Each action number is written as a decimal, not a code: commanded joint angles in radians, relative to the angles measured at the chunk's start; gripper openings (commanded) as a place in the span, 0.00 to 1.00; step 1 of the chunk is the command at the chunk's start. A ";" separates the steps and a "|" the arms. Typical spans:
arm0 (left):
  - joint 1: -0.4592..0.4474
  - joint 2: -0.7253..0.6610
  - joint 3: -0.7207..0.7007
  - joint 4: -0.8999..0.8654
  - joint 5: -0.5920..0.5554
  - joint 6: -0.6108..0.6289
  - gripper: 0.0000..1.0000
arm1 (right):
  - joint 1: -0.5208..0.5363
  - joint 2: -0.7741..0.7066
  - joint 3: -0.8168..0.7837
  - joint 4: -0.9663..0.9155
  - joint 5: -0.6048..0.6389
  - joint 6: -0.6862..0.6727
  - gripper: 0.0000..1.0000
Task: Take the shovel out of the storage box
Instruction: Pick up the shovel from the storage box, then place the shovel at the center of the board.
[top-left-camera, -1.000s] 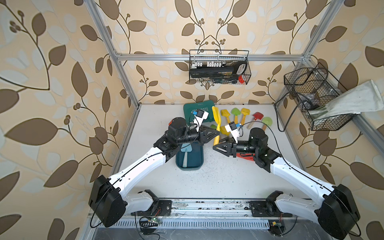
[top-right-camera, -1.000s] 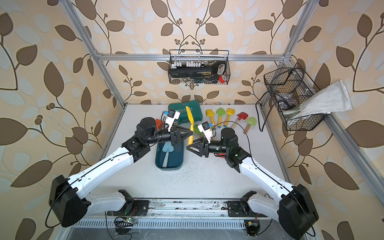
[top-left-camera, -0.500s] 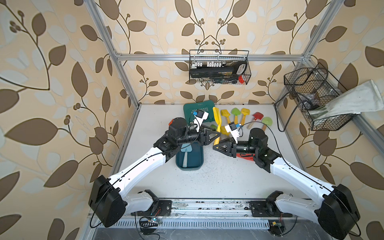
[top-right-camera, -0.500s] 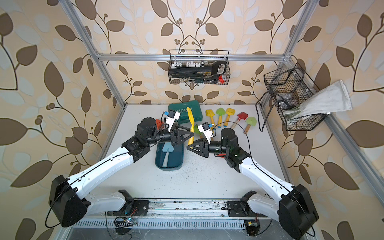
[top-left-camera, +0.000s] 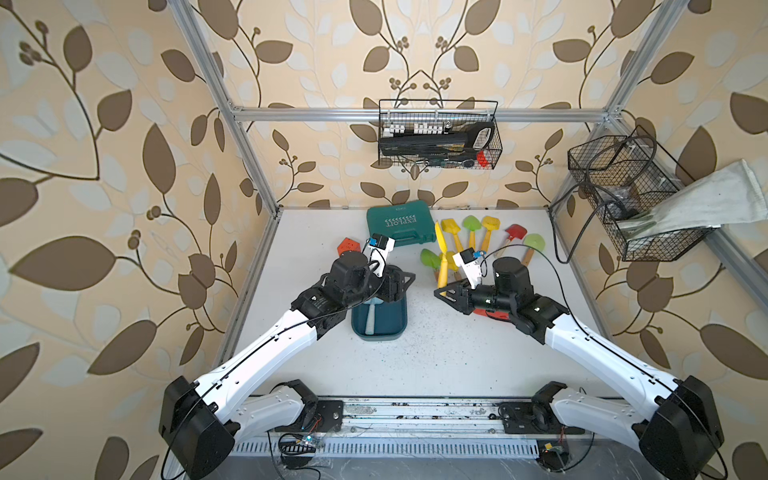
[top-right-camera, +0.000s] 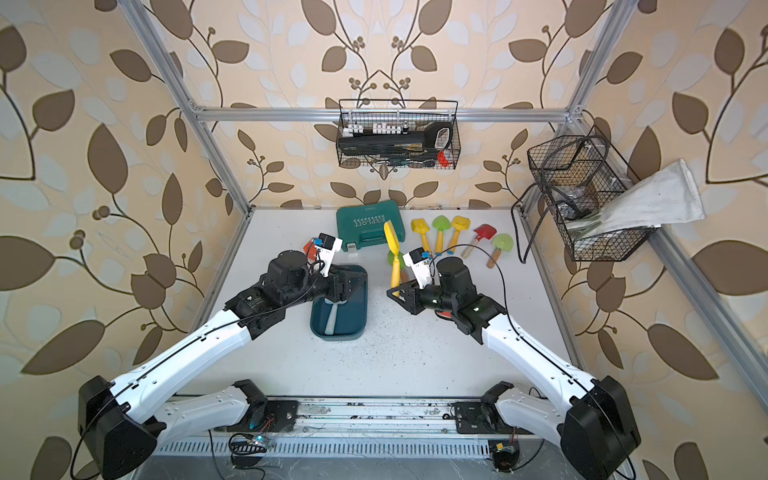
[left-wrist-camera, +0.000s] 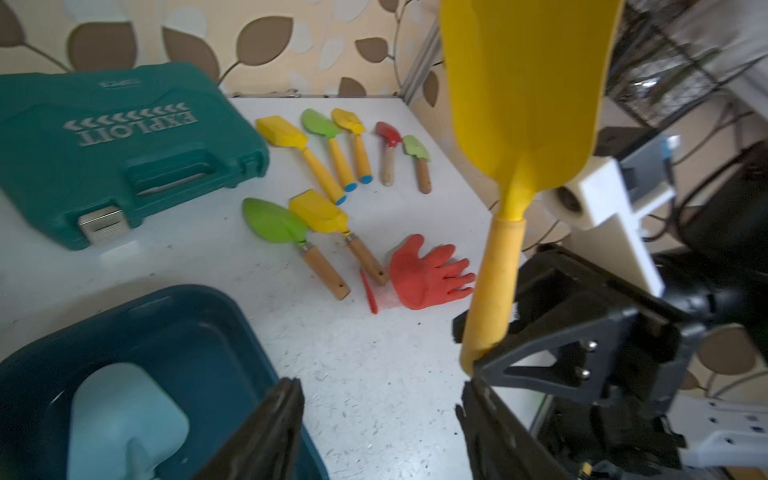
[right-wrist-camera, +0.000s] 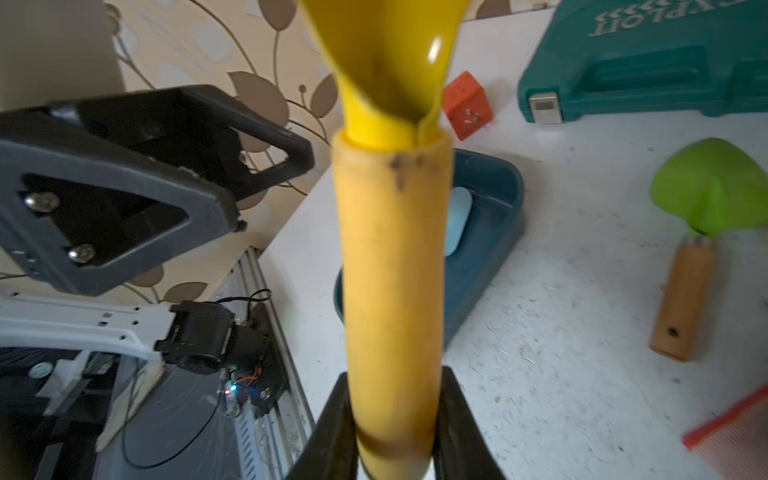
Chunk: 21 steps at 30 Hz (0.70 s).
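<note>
Removal is partly complete: the right tool (right-wrist-camera: 395, 401) grips the yellow shovel (left-wrist-camera: 494, 291) by its handle, upright and clear of the storage box (top-left-camera: 400, 322); the left tool (left-wrist-camera: 378, 399) stands open and empty above the box, where a pale blue shovel (top-left-camera: 371, 321) lies.

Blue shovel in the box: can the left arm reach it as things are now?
Probably yes. The left gripper hangs open over the far end of the box, and the blue shovel lies uncovered inside. The right gripper holds the yellow shovel beside the box, not over it.
</note>
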 joint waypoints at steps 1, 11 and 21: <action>-0.008 0.043 0.001 -0.135 -0.202 -0.001 0.65 | -0.002 -0.014 0.057 -0.168 0.229 -0.044 0.11; -0.008 0.167 0.053 -0.311 -0.385 -0.074 0.66 | -0.020 0.019 0.076 -0.368 0.555 -0.037 0.11; -0.008 0.208 0.073 -0.349 -0.412 -0.084 0.67 | -0.084 0.146 0.098 -0.423 0.570 -0.045 0.11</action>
